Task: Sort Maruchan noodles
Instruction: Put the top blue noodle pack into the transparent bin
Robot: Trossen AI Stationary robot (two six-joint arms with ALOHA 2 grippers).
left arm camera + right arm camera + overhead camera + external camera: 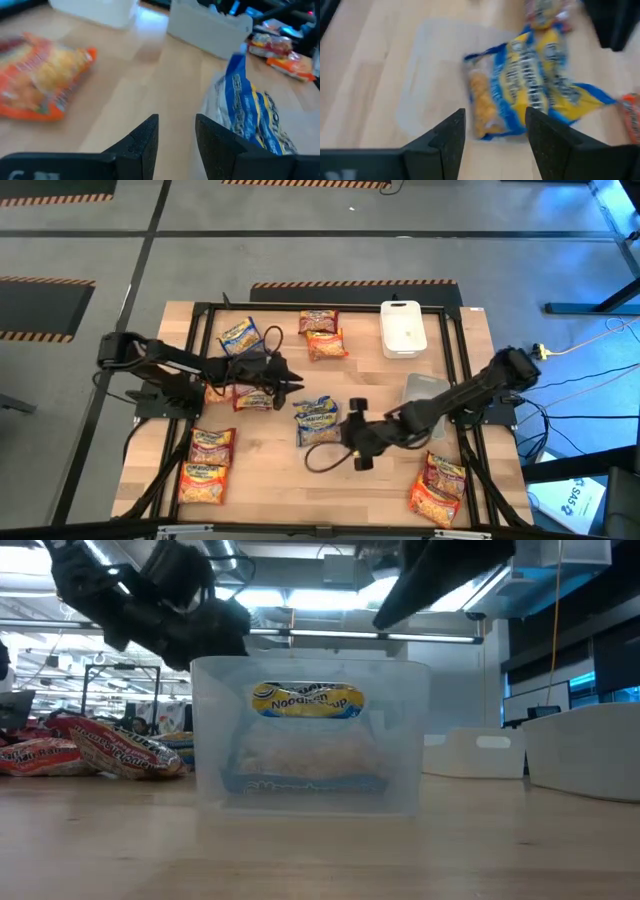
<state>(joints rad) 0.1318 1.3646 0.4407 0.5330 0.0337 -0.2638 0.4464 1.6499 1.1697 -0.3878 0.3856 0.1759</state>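
Done: blue-and-yellow flat plastic noodle packets (pixel 318 420) gathered in clear plastic container (pixel 405 730) | Left: orange (pixel 203 483) and dark red packets (pixel 318 321) scattered on wooden table (pixel 270 470) | right gripper (pixel 495 132) above container, jaws apart, empty | left gripper (pixel 176 137) nearby, jaws narrowly apart, empty

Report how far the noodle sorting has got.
Done: blue-and-yellow packets lie in the clear container at mid-table. In hand: nothing; the right gripper hangs open above them, and the left gripper, open, holds nothing. Left: orange packets, a blue packet and dark red packets lie scattered.
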